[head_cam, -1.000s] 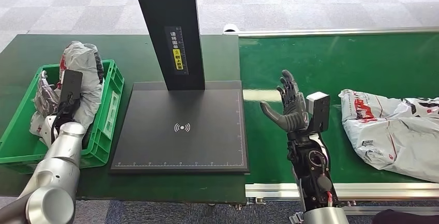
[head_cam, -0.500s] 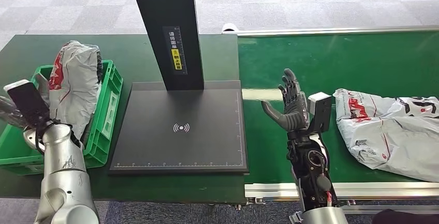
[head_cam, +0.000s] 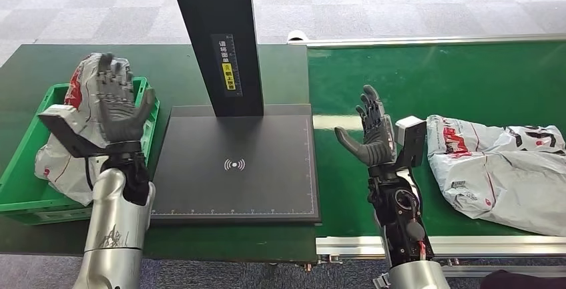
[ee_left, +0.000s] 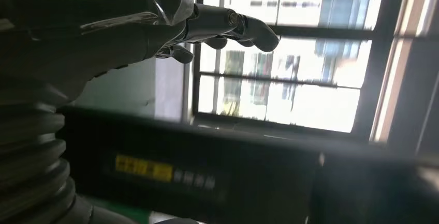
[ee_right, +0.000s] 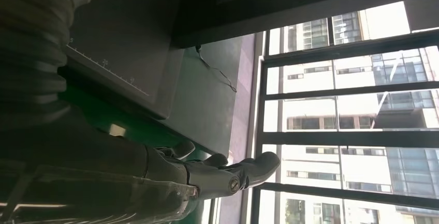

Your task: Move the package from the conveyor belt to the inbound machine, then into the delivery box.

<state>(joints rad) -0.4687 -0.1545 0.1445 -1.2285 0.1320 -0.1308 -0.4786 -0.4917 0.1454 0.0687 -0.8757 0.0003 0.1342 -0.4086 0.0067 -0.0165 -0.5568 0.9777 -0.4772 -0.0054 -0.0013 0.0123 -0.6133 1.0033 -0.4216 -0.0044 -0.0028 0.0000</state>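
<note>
The left hand [head_cam: 119,105] is now raised above the green crate [head_cam: 20,182], fingers spread and nothing held. The right hand [head_cam: 374,139] is kept upright and spread, empty, while the package [head_cam: 497,169] is carried nearer on the conveyor belt [head_cam: 434,75].

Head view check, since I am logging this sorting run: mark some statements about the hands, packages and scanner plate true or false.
1. The flat black scanner plate is bare. True.
2. The right hand grips the crumpled white plastic package on the green conveyor belt. False: it is raised, fingers apart, beside the package and holding nothing.
3. A grey plastic package lies in the green plastic crate. True.
4. The left hand holds a package. False: it is raised with fingers spread and holds nothing.
</note>
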